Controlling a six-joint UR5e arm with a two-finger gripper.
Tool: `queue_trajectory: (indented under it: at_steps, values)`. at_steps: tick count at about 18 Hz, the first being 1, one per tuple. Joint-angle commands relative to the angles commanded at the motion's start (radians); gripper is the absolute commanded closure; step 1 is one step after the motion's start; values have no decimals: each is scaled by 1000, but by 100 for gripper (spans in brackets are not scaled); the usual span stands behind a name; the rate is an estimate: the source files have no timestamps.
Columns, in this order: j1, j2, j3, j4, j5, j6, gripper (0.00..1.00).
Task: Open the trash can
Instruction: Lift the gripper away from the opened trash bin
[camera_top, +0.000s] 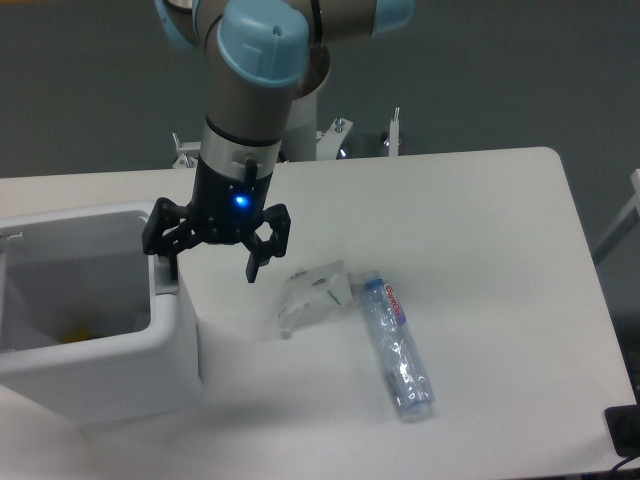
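now white trash can (100, 375) gapes open (yellow bit inside), pincer (211, 266) spread over its rim.

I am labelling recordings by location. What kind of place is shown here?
Probably a robotics lab or test bench: an industrial arm's gripper works at a plain white table with a white trash can and a plastic bottle, grey floor behind.

I've got one fixed cam only, mounted high opposite the arm base, looking down across the table (480, 220). Mid range: most of the tabletop in frame, left and bottom edges cropped.
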Motion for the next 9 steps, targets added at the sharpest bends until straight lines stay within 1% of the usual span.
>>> queue_trajectory:
  at_steps: [3,4,6,9]
  values:
    - [8,3,83,17,-2,-3,0]
    - [30,5,127,23,2,8,0]
    - [86,6,176,31,29,12,0]
    - [190,9,215,29,49,34,0]
